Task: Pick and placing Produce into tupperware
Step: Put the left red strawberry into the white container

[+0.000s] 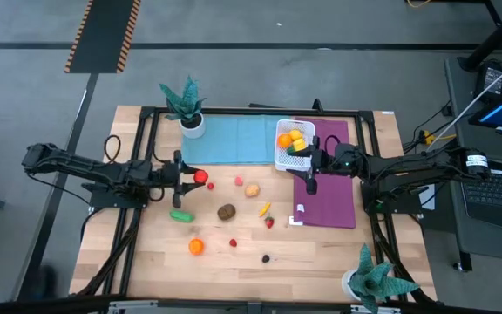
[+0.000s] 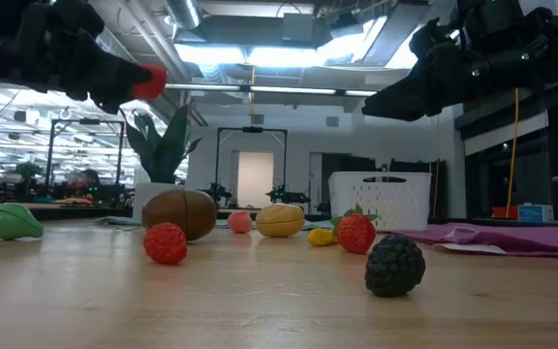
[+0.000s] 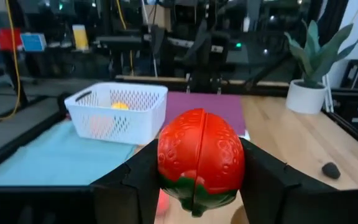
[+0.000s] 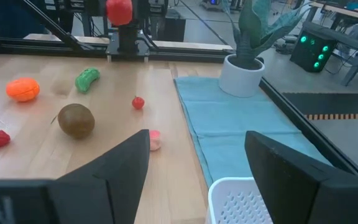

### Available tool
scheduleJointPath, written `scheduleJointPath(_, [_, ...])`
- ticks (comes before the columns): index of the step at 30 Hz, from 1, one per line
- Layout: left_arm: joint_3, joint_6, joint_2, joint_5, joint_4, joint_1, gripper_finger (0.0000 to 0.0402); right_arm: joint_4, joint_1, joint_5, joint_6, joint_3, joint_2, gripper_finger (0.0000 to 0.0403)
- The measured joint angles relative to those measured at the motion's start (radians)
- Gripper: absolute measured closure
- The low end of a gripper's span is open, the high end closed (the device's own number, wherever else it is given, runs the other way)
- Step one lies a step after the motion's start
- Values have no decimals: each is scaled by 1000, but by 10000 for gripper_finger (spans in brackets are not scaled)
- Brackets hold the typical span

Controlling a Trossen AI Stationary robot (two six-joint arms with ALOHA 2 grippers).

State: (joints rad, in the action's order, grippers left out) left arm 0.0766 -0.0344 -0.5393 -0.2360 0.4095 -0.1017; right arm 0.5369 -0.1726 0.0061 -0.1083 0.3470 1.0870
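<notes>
My left gripper (image 1: 192,177) hangs above the table's left middle, shut on a red toy fruit (image 3: 201,155) with a green base, which also shows in the high view (image 1: 201,177) and the low view (image 2: 149,82). My right gripper (image 4: 197,163) stands open and holds nothing, over the near end of the white tupperware basket (image 1: 286,157). The basket rests on the blue and purple mats and holds orange, yellow and green pieces (image 1: 291,139). Loose produce lies on the wood: a green piece (image 1: 181,215), a brown one (image 1: 226,211), an orange one (image 1: 196,247), a dark berry (image 2: 394,265) and several small ones. My left gripper pinches the red fruit by its two opposite sides (image 3: 166,163) between its two fingers. The fingers lie level and point toward the table's right edge. The fruit is lifted clear of the table, its green base (image 3: 194,198) down.
A teal potted plant (image 1: 186,106) stands at the far left of the blue mat (image 1: 225,139), and another (image 1: 375,277) at the near right corner. A purple mat (image 1: 331,199) lies under my right arm. A dark frame (image 1: 151,139) edges the table.
</notes>
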Motion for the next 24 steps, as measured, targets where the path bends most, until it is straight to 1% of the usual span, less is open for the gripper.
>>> scheduleJointPath(4, [-5,0,-1,18,-1,0,236,0,0,0,0,0,0,137])
scheduleJointPath(16, [-5,-7,-5,16,5,1,236,3,0,0,-1,0,0,137])
scheduleJointPath(24, [-5,3,-25,45,73,1,236,6,0,0,0,0,0,137])
